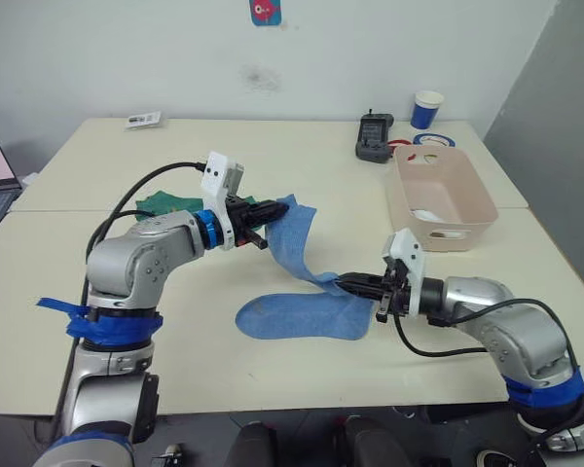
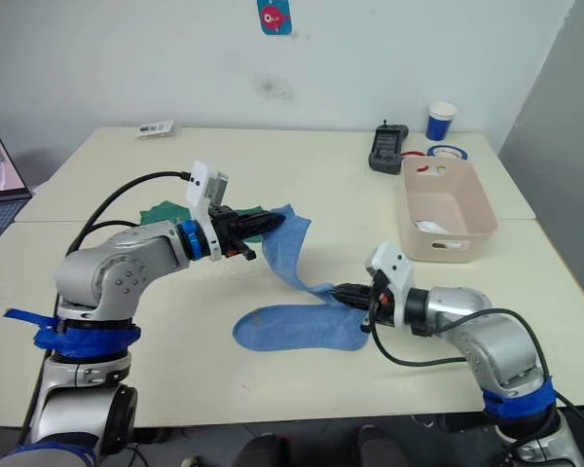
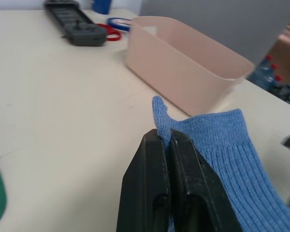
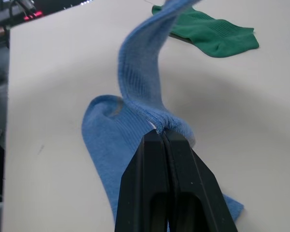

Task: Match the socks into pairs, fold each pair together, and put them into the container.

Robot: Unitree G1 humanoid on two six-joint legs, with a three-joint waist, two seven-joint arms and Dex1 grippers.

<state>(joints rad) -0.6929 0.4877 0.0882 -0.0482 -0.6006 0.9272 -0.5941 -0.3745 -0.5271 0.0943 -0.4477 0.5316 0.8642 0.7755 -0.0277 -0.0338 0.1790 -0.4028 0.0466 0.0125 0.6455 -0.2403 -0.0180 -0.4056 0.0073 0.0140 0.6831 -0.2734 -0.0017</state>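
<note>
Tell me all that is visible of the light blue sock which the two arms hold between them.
The lifted blue sock is a soft ribbed knit, stretched as a sagging band above the table. The left tool is shut on its upper end, the right tool is shut on its lower end. That lower end rests on a second blue sock, which lies flat on the table. The tub stands apart from it, further back on the robot's right.

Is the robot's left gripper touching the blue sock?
Touching. The left wrist view shows the left gripper shut on the light blue sock's edge.
</note>
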